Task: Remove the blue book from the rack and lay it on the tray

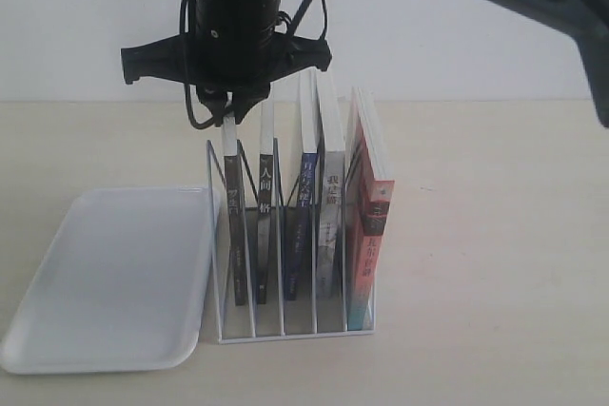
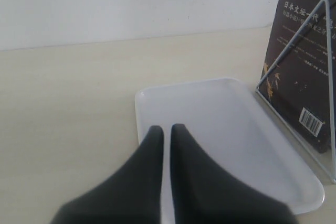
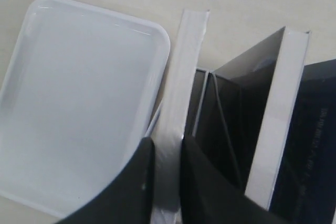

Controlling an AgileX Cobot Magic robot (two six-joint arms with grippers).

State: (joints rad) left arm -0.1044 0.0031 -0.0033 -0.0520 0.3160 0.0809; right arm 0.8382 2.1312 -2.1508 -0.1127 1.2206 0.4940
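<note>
The blue book (image 1: 303, 199) stands upright in the middle slot of the white wire rack (image 1: 285, 332), its dark blue spine facing the exterior view. My right gripper (image 1: 228, 109) reaches across from the right and is shut on the top edge of the leftmost black-spined book (image 1: 233, 225), two slots left of the blue one. In the right wrist view the fingers (image 3: 147, 182) pinch that book's white page edge (image 3: 185, 66). The white tray (image 1: 114, 273) lies flat left of the rack, with nothing on it. My left gripper (image 2: 166, 128) is held shut short of the tray (image 2: 220, 124), holding nothing.
A second black-spined book (image 1: 265, 206), a grey-white book (image 1: 328, 206) and a red-orange book (image 1: 366, 225) fill the other slots. In the left wrist view the black back cover (image 2: 299, 77) of the end book shows behind a rack wire (image 2: 294, 45). The tabletop is pale wood.
</note>
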